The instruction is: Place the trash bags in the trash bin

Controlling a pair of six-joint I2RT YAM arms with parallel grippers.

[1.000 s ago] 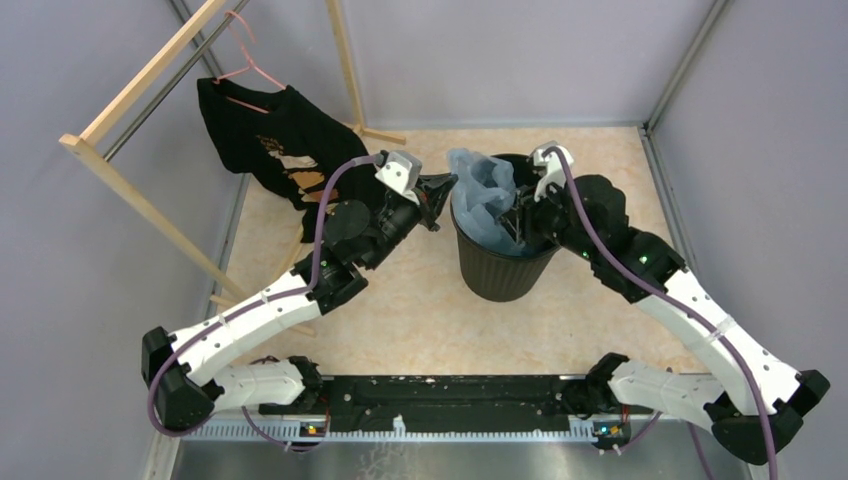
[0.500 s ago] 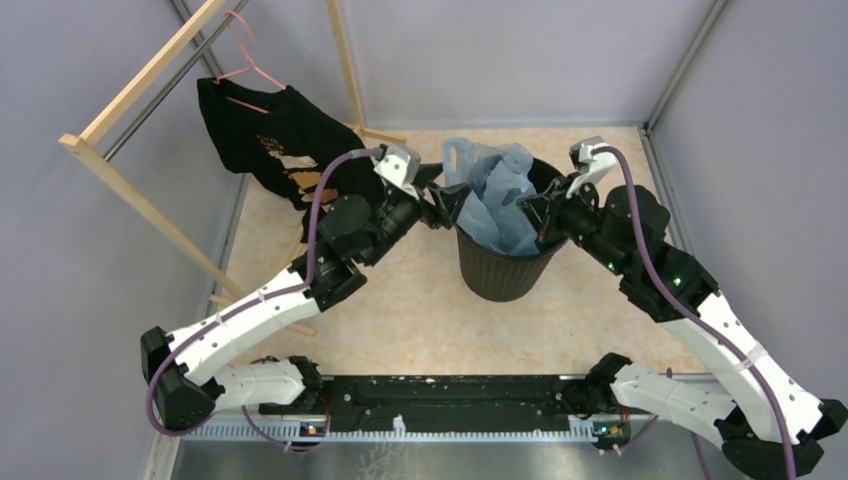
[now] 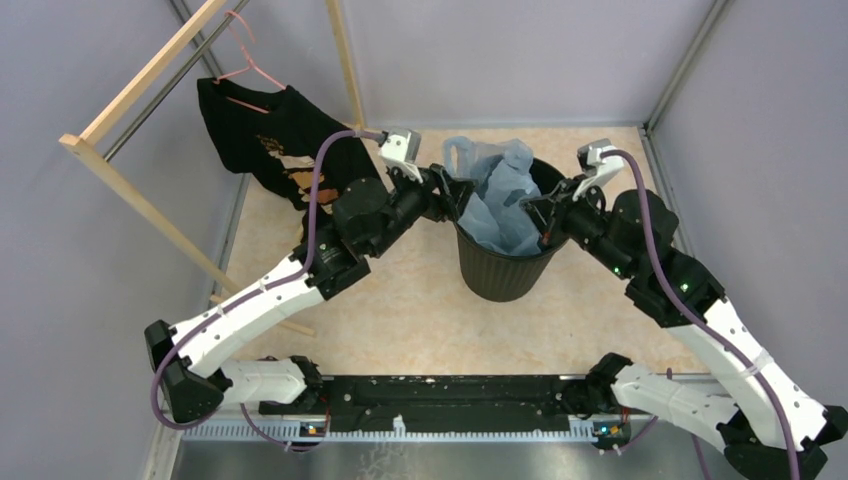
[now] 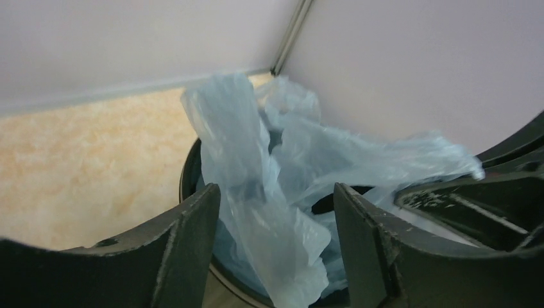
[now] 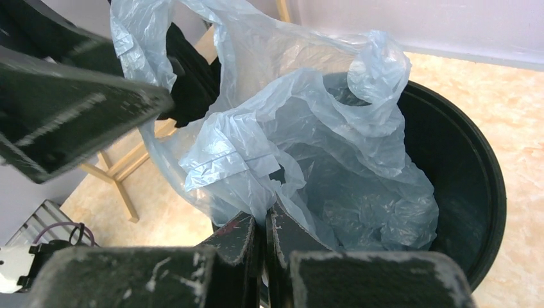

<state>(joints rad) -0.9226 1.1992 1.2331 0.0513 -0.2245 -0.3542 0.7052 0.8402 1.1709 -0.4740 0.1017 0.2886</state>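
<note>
Pale-blue film of the trash bag (image 3: 497, 195) lies partly inside the trash bin (image 3: 497, 272), yet much of it bunches above the rim, so we judge the job unfinished. Our right hand (image 5: 264, 221) pinches the bag's edge. Our left hand (image 4: 276, 192) gapes, gripping nothing. The bin's bottom is hidden.

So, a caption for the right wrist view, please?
Right end effector pinches pale-blue trash bag partly inside black trash bin.

White+blk arms (image 3: 250, 305), purple cables (image 3: 318, 200); blk jaws, scuffed w/ white flecks.
</note>
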